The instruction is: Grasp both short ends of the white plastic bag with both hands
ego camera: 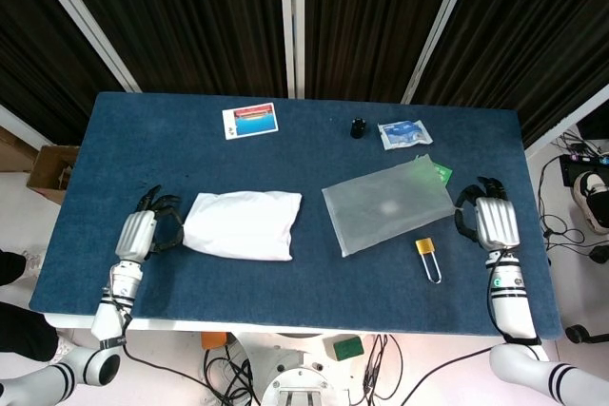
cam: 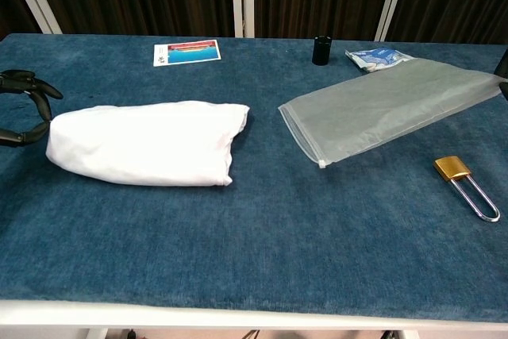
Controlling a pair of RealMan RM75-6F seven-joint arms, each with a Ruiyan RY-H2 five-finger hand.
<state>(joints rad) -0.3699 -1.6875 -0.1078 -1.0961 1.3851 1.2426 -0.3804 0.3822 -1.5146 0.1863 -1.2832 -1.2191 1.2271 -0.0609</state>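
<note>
The white bag (ego camera: 240, 225) lies on the left part of the blue surface (ego camera: 304, 282). The left hand (ego camera: 141, 231) pinches its left short end. A frosted sleeve (ego camera: 388, 204) lies apart, on the right, and the right hand (ego camera: 491, 222) holds its right edge. A padlock (ego camera: 427, 256) lies just in front of the sleeve.

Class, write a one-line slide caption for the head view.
Hands hold a white bundle and a clear bag apart.
</note>
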